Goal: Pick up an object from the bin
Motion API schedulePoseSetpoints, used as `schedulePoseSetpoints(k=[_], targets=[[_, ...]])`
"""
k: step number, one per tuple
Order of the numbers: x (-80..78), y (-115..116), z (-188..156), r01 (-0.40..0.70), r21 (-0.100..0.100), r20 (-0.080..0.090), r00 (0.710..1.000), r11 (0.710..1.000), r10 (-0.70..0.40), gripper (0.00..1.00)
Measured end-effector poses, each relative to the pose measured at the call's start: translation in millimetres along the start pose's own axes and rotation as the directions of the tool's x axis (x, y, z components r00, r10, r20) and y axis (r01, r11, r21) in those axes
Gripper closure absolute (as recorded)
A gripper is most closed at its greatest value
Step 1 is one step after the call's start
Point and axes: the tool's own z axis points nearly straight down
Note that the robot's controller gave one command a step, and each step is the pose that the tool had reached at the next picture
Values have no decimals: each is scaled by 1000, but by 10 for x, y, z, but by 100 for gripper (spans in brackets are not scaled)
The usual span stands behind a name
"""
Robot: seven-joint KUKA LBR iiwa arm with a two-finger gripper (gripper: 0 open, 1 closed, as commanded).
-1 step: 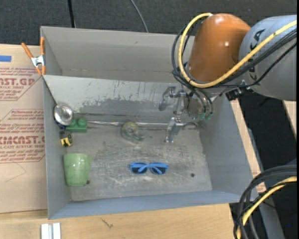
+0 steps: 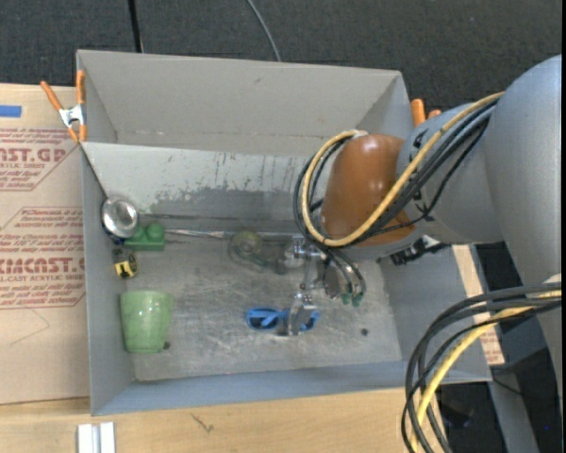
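Camera view, blue object, long axis left-right

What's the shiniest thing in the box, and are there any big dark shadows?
In the camera view, the round silver thing by the bin's left wall glints brightest, with a white glare patch; the orange cover on the arm has a soft sheen; the bin floor looks evenly lit, with no big dark shadow, even under the gripper near the small blue thing.
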Motion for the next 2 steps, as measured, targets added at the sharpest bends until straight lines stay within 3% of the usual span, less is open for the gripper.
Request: schedulePoseSetpoints(k=[1,2], targets=[[-34,2,-59,0,0,9,1000,1000,0,100],[-93,34,-1570,52,2,17,999,999,-52,100]])
